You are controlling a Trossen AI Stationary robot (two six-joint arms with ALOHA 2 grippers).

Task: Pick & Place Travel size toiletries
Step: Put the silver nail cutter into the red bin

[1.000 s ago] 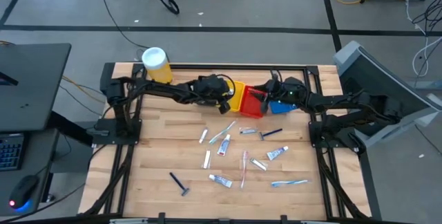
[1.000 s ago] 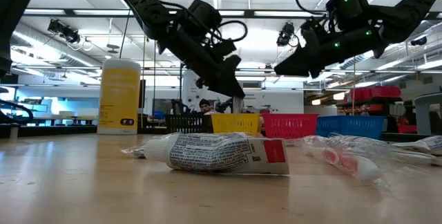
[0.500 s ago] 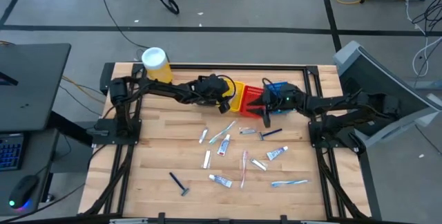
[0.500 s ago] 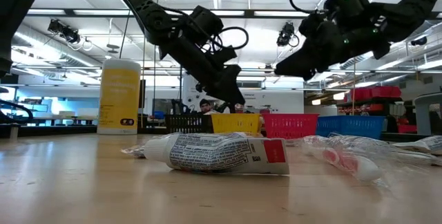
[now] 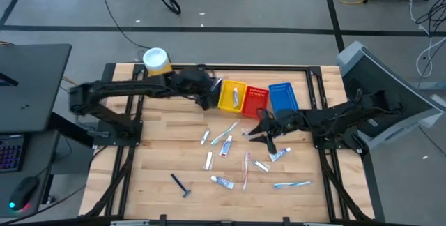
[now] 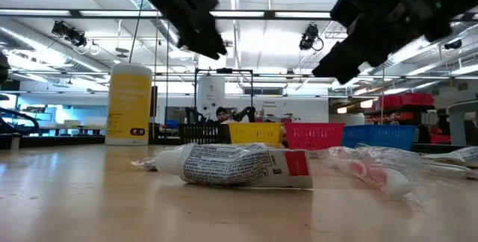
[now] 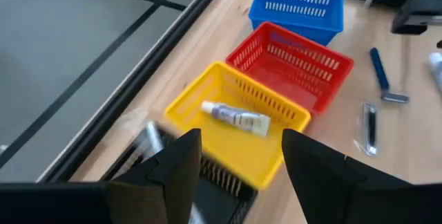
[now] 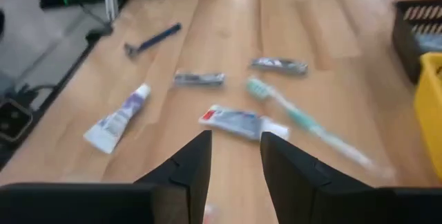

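Observation:
Small white tubes, pale toothbrushes and a dark blue razor (image 5: pixel 182 185) lie scattered on the wooden table's near half. The right wrist view shows a tube (image 8: pixel 238 122), a toothbrush (image 8: pixel 304 124) and the razor (image 8: pixel 152 39) ahead. One tube (image 7: pixel 235 118) lies in the yellow basket (image 5: pixel 233 95). My left gripper (image 7: pixel 238 175) is open and empty, raised just left of that basket (image 5: pixel 211 100). My right gripper (image 8: pixel 235 169) is open and empty, hovering over the items right of centre (image 5: pixel 262 134). A big tube (image 6: pixel 239 165) lies close in the low view.
Yellow, red (image 5: pixel 256 99) and blue (image 5: pixel 282 97) baskets stand in a row at the far edge. The black basket (image 6: pixel 203 132) is mostly under my left arm. A yellow canister (image 5: pixel 157 62) stands at the far left corner. A second razor (image 7: pixel 381 75) lies near the red basket.
My left gripper has drawn back from over the yellow basket toward the table's left and risen. My right gripper has swung from above the red and blue baskets toward the near edge, and now hangs over the scattered toiletries. No item on the table has moved.

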